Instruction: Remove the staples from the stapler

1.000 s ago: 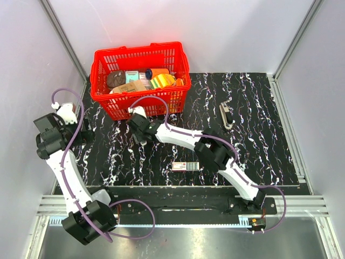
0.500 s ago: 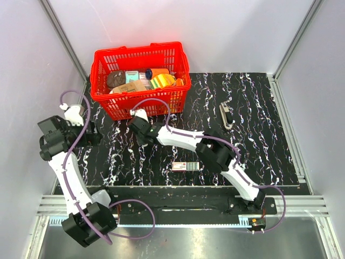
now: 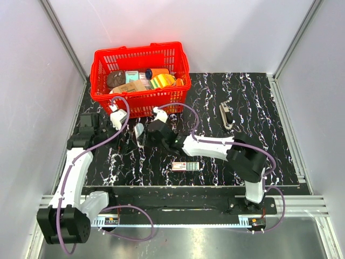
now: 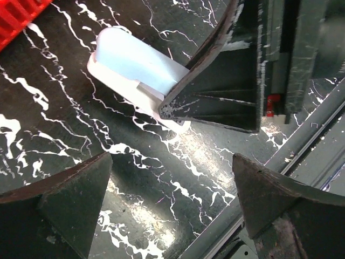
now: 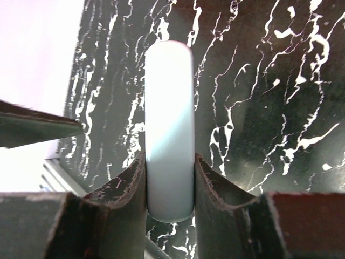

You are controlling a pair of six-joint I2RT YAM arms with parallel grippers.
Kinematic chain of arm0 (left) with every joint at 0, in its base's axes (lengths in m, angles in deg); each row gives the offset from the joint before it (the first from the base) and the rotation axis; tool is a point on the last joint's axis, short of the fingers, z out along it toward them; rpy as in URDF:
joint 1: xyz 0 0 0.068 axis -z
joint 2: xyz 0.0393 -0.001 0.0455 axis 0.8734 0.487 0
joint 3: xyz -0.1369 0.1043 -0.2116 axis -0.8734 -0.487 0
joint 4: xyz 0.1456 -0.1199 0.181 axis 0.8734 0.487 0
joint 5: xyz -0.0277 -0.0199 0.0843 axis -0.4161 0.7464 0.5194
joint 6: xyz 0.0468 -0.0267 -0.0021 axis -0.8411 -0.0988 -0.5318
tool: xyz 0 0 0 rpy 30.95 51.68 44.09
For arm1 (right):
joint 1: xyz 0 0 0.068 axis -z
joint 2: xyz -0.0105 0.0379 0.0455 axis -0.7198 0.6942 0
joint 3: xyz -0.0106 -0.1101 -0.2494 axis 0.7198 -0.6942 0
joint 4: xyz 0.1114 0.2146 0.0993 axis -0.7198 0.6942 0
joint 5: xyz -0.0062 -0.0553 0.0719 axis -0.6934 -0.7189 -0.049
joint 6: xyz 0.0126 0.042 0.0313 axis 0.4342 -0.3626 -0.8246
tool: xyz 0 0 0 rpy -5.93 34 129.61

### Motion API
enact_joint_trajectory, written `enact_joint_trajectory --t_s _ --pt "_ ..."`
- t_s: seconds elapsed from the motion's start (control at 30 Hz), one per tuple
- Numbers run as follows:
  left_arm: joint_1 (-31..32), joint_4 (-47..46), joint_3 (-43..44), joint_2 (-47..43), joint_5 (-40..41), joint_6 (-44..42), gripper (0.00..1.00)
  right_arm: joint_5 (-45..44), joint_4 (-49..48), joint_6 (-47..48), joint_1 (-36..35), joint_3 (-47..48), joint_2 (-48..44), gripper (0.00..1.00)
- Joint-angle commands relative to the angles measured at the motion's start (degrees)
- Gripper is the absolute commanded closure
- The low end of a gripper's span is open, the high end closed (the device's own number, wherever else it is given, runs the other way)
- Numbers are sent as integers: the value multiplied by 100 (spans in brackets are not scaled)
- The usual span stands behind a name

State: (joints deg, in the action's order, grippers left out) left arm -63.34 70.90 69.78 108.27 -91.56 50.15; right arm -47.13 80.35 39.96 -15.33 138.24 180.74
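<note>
While the pale stapler (image 5: 169,108) is held above the black marbled table (image 5: 259,81) near the red basket (image 3: 141,102), the right gripper (image 5: 170,181) pinches its sides; the left gripper (image 4: 171,186) gapes wide just beside it, holding nothing.

The top camera sits high above and behind the arm bases. It looks steeply down on the whole table (image 3: 259,108), from far enough off to take in the basket (image 3: 139,49) at the back. The left wrist camera rides just behind the left pincer (image 4: 172,199) and looks past its fingertips at the table from very near. The right wrist camera looks out along the right pincer (image 5: 170,186), closer still. All three views share the stapler (image 3: 139,131) between the right pincer's fingers. In the left wrist view it lies ahead of the left pincer.
</note>
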Motion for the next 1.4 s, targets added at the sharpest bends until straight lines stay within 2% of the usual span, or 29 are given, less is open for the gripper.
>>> enact_joint_trajectory --t_s 0.0,0.3,0.5,0.7,0.87,0.97,1.07,1.13,1.27,1.37 --pt "125 -448 -79 241 -362 -64 1 91 -1305 -923 -34 -456 -511 100" --pt "213 -509 -254 382 -372 -521 5 240 -2008 -1469 -34 -870 -758 100" --pt "204 -615 -342 610 -345 -759 18 381 -2255 -1592 -34 -967 -749 100" --pt "213 -957 -360 681 -302 -601 25 574 -2290 -1610 -104 -923 -635 100" --pt "204 -1203 -500 654 -169 -583 40 776 -2404 -1671 -148 -1002 -582 100" --pt "213 -1309 -632 575 -152 -627 53 855 -2413 -1706 -165 -1054 -556 100" --pt "204 -1388 -773 496 -12 -741 77 891 -2396 -1707 -165 -1142 -582 100" --pt "213 -1397 -834 461 94 -829 89 952 -2326 -1663 -157 -1169 -591 100" --pt "204 -1476 -913 435 243 -908 98 1093 -2255 -1628 -165 -1257 -556 100" --pt "213 -1546 -966 408 445 -1004 99 1259 -2089 -1321 -174 -1266 -547 100"
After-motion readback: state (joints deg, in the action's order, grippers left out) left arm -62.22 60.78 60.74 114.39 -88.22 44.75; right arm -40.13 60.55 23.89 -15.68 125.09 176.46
